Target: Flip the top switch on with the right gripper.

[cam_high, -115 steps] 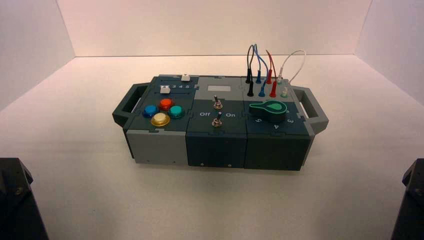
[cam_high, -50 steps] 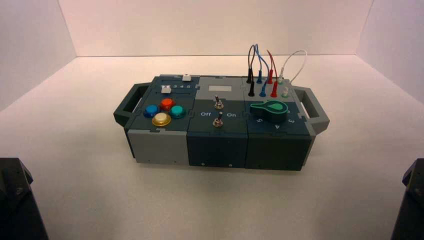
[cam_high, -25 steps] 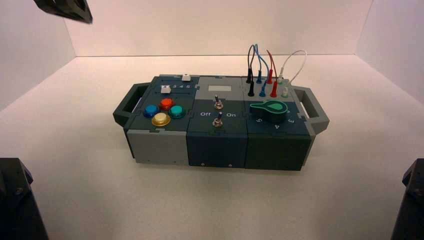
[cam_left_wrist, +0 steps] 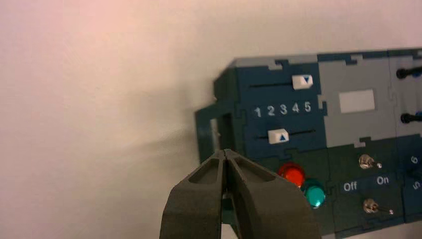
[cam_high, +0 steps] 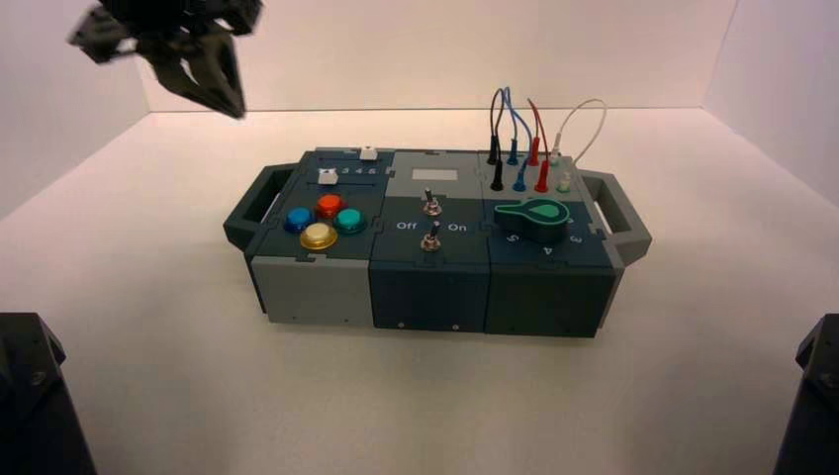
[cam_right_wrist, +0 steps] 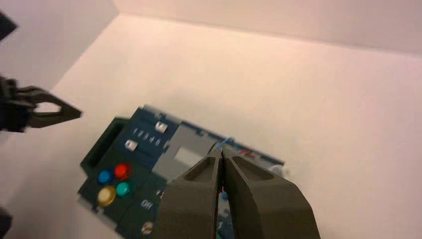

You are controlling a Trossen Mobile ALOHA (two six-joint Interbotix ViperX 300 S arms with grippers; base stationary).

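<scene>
"Which switch are they after?"

"The top switch [cam_high: 432,206], the farther of two little metal toggles at the middle of the box [cam_high: 429,297]. It stands on the dark panel, just on the near side of the pale grey plate [cam_high: 465,188]. The other toggle [cam_high: 431,241] sits nearer us, by the lettering."

"And the gripper meant to do it?"

"That's the right gripper [cam_right_wrist: 221,152]. The high view hasn't got it at all; its own wrist view looks down on the box from above, with the fingers crossing in front of the wired part on the right."

"Spread or together?"

"Pressed together, tip against tip, nothing pinched between them."

"What about the left one?"

"The left gripper [cam_high: 237,111] is up over the bench [cam_high: 158,198] at the far left, beyond the box's left handle [cam_high: 259,203]. Its fingers are together as well, and empty."

"So how far along are we?"

"Barely at the start, I'd say. Nothing is touching the switch. I can't swear to which way its lever leans from here, but I'd take the flip as still to do."

"What's left, then?"

"Bring the right fingers to the near middle, lower them beside that lever, and push it toward 'On', without catching the wires [cam_high: 510,124] or nudging the other toggle."
</scene>
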